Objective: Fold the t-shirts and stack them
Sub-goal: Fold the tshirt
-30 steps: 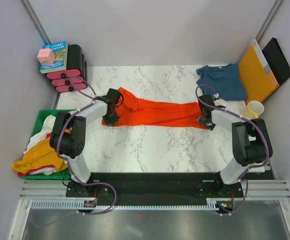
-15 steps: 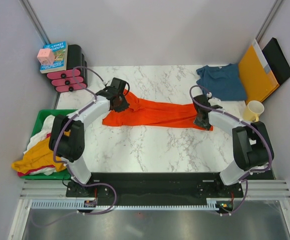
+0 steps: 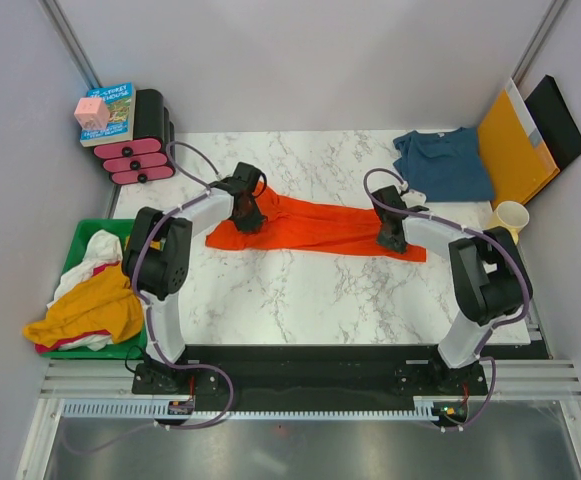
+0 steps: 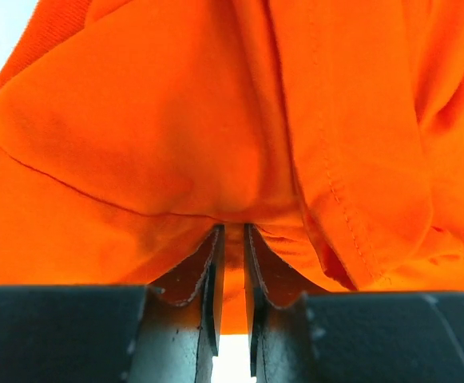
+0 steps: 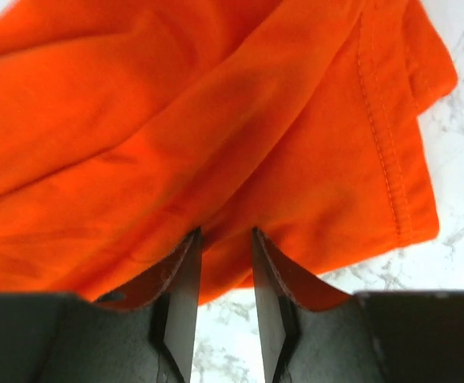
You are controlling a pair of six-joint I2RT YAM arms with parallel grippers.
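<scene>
Orange cloth filled both wrist views; only the overhead view showed the orange-red t-shirt (image 3: 320, 228) stretched left to right across the marble table (image 3: 300, 295), with the teal-blue t-shirt (image 3: 445, 163) folded flat at the back right. The left gripper (image 4: 232, 231) rested on the cloth, its jaws almost closed. The right gripper (image 5: 224, 235) stood partly apart around the hem, its hold unclear, with a mug (image 3: 510, 217) just to its right.

The white marble surface (image 3: 300, 290) carried two cotton short-sleeved t-shirts: one orange-red t-shirt (image 3: 320, 225) and one teal-blue t-shirt (image 3: 445, 162). There was also one cream mug, one orange-yellow envelope (image 3: 510, 150), one flat black board (image 3: 560, 120), one green bin (image 3: 95, 229), one blue book (image 3: 118, 108) and one pink cube (image 3: 91, 113).
</scene>
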